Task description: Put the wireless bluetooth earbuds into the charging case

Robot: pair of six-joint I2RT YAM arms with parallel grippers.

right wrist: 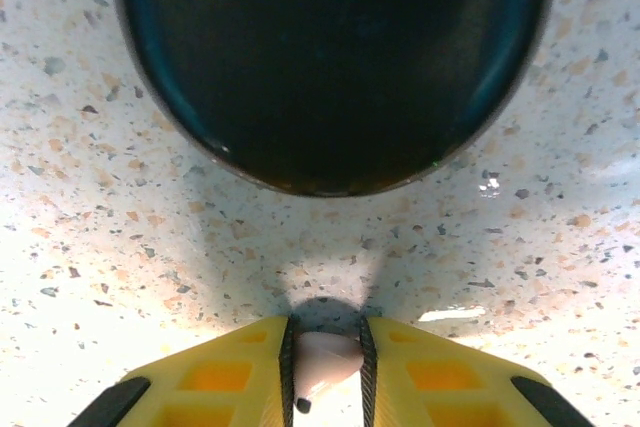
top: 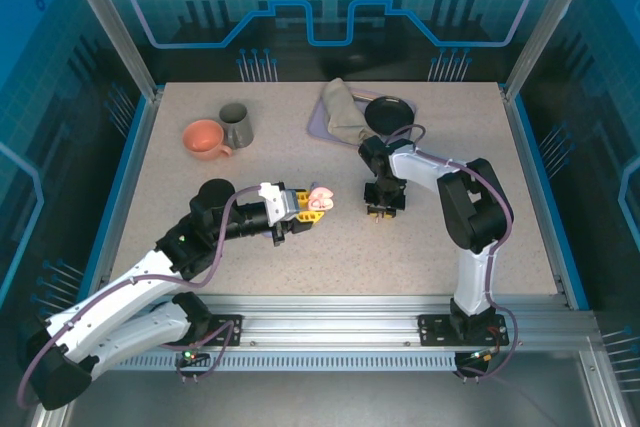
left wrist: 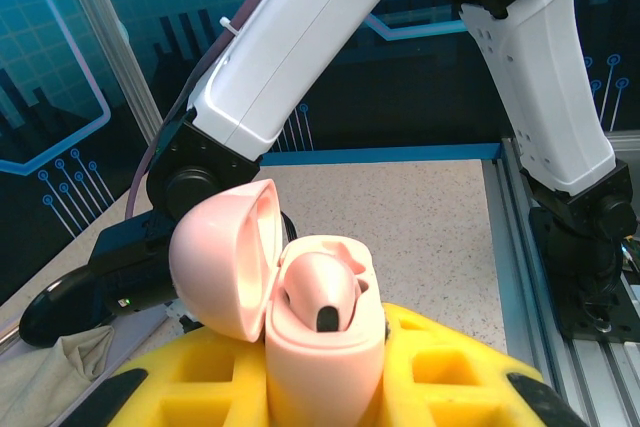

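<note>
My left gripper (top: 310, 203) clamps the open case (left wrist: 325, 347), one bud (left wrist: 325, 292) seemingly seated; right of it, right gripper (right wrist: 327, 349) pinches the second bud (right wrist: 328, 359).

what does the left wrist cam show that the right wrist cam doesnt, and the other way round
Left wrist view: the left pincer shut on the open pink charging case, its lid swung left and a seated earbud inside. The right arm is behind it and a beige cloth lies at the lower left.
Right wrist view: the right pincer shut on a loose earbud, pale pink, close to the table. I cannot identify the dark rounded shape beyond it.
Both: yellow fingers at the bottom edge, and the speckled table.
</note>
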